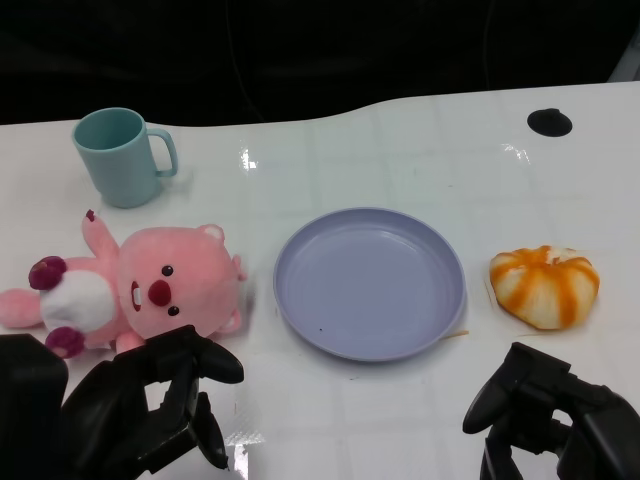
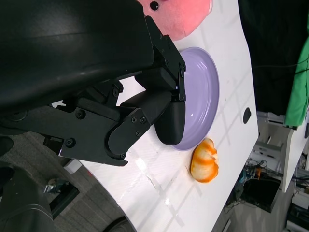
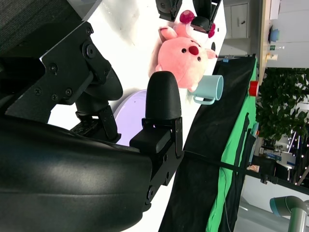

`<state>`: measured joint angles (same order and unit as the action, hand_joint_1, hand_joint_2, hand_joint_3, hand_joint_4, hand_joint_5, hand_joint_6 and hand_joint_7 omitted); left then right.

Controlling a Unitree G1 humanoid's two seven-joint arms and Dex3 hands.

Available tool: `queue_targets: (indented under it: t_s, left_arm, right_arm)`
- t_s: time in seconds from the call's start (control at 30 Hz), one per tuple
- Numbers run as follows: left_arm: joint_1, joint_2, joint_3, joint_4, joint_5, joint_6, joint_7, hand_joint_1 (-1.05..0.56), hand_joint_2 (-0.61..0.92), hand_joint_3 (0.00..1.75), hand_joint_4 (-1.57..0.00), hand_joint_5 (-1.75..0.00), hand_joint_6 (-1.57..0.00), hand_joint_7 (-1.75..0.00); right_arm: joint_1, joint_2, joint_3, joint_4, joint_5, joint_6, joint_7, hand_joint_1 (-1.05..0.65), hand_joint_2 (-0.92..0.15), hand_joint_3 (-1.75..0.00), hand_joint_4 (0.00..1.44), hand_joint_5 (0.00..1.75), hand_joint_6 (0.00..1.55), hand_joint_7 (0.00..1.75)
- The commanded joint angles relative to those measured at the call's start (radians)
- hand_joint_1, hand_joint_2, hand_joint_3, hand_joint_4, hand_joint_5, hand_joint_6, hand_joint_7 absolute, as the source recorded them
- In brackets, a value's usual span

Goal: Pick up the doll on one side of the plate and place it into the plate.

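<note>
Just beyond the left hand [image 1: 150,405], whose spread fingers hold nothing, the doll [image 1: 130,290] lies on the tabletop [image 1: 400,150] beside the plate [image 1: 370,282], while the right hand [image 1: 550,415] hovers empty, fingers apart, near the plate's other side.

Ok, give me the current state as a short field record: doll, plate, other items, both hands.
doll: pink plush doll lying on the table left of the plate, not held
plate: lavender plate, nothing in it
other items: teal mug behind the doll; orange-and-white bread bun right of the plate
left hand: left hand near the doll, holds nothing
right hand: right hand in front of the bread bun, holds nothing
task step: pick not yet done
</note>
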<state>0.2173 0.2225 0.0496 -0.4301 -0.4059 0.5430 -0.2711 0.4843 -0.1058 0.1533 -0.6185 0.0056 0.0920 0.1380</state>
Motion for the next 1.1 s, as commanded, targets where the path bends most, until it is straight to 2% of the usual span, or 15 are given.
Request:
queue_targets:
  t_s: [0.03, 0.83, 0.9, 1.1]
  left_arm:
    - [-0.005, 0.006, 0.01, 0.007, 0.001, -0.017, -0.01, -0.12, 0.61, 1.12, -0.78, -1.75, -0.64, -1.61]
    - [-0.004, 0.007, 0.008, -0.004, 0.01, -0.013, 0.001, -0.11, 0.62, 1.11, -0.77, -1.75, -0.65, -1.6]
    - [-0.003, 0.01, 0.007, -0.003, 0.018, -0.025, -0.002, -0.11, 0.61, 1.1, -0.76, -1.75, -0.67, -1.55]
    - [0.004, 0.002, 0.006, -0.012, 0.041, -0.056, 0.008, -0.15, 0.51, 1.2, -0.72, -1.56, -0.75, -1.19]
  right_arm:
    - [-0.001, -0.001, -0.005, -0.004, 0.006, 0.001, -0.003, 0.13, -0.46, -1.37, 0.71, 1.75, 0.58, 1.57]
    - [-0.001, -0.002, -0.006, 0.0, 0.009, -0.005, -0.001, 0.13, -0.46, -1.36, 0.71, 1.75, 0.58, 1.57]
    - [-0.001, -0.003, -0.007, 0.002, 0.011, -0.008, 0.0, 0.13, -0.46, -1.36, 0.71, 1.75, 0.58, 1.57]
    - [-0.001, -0.003, -0.007, 0.006, 0.009, -0.015, 0.0, 0.12, -0.46, -1.36, 0.71, 1.75, 0.58, 1.57]
